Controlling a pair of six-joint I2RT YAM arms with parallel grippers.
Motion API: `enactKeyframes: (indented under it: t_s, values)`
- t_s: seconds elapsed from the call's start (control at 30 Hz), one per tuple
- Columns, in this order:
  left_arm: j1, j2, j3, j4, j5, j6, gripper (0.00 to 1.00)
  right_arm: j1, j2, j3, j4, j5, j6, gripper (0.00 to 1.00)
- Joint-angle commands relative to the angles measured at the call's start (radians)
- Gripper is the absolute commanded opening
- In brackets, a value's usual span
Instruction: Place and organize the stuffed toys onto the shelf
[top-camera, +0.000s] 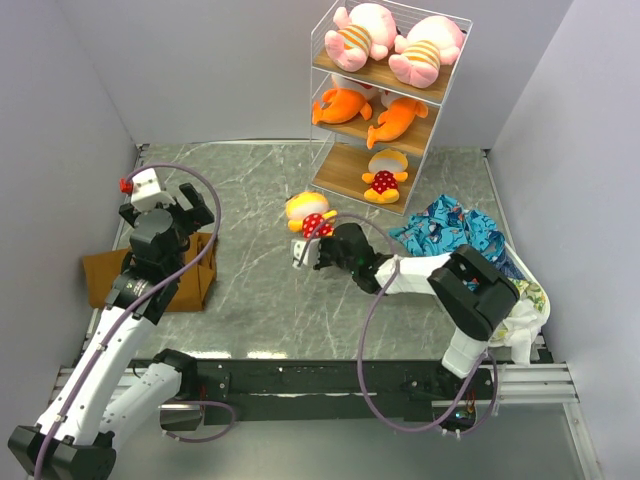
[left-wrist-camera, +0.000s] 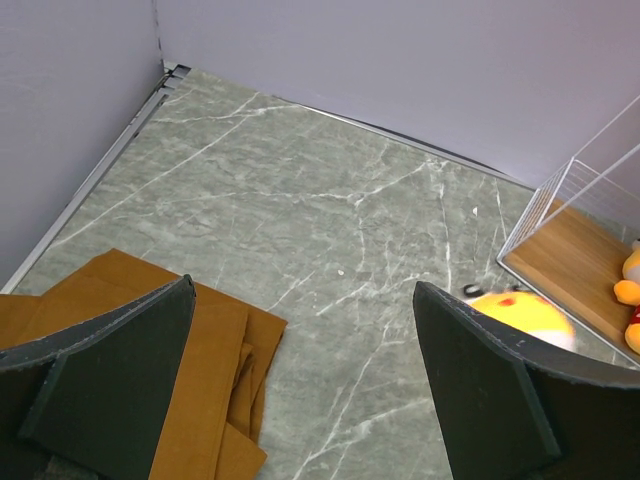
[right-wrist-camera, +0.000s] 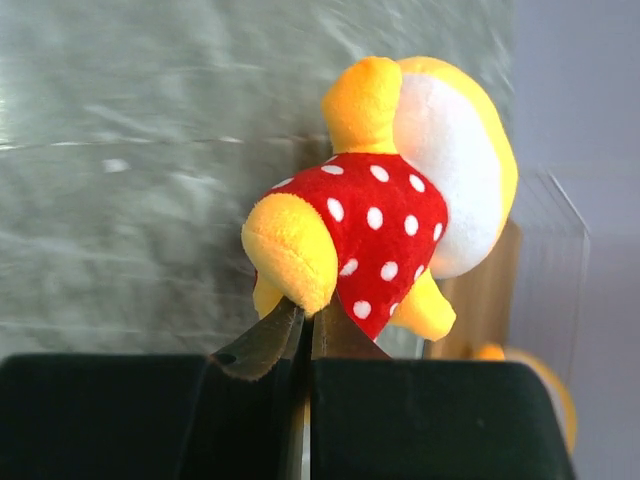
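The white wire shelf (top-camera: 322, 95) stands at the back. Two pink toys (top-camera: 362, 33) (top-camera: 428, 50) lie on its top board, two orange fish toys (top-camera: 340, 103) (top-camera: 398, 115) on the middle board, and one yellow toy in a red dotted shirt (top-camera: 383, 178) on the bottom board. A second yellow toy (top-camera: 309, 214) (right-wrist-camera: 380, 205) lies on the table in front of the shelf. My right gripper (top-camera: 312, 240) (right-wrist-camera: 305, 322) is shut, its fingertips pinching this toy's lower edge by one foot. My left gripper (top-camera: 187, 214) (left-wrist-camera: 302, 285) hangs open at the left, holding nothing.
A folded brown cloth (top-camera: 105, 272) (left-wrist-camera: 215, 340) lies under the left gripper. A blue patterned cloth (top-camera: 455, 228) is heaped to the right of the shelf, with a white cloth (top-camera: 522, 320) near the right arm's base. Grey walls close in the table.
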Motion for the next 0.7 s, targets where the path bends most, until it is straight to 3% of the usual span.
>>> enactKeyframes:
  t_s: [0.0, 0.2, 0.37, 0.67]
  values:
    - [0.003, -0.016, -0.004, 0.034, -0.024, -0.017, 0.96, 0.003, -0.093, 0.085, -0.007, 0.241, 0.222, 0.0]
    - [0.003, -0.021, -0.005, 0.032, -0.029, -0.023, 0.97, -0.017, -0.113, 0.141, -0.064, 0.355, 0.236, 0.0]
    - [0.003, -0.035, -0.01, 0.032, -0.041, -0.025, 0.96, -0.067, -0.006, 0.286, -0.139, 0.406, 0.261, 0.0]
    - [0.003, -0.041, -0.011, 0.031, -0.046, -0.031, 0.96, -0.115, 0.22, 0.493, -0.119, 0.449, 0.265, 0.0]
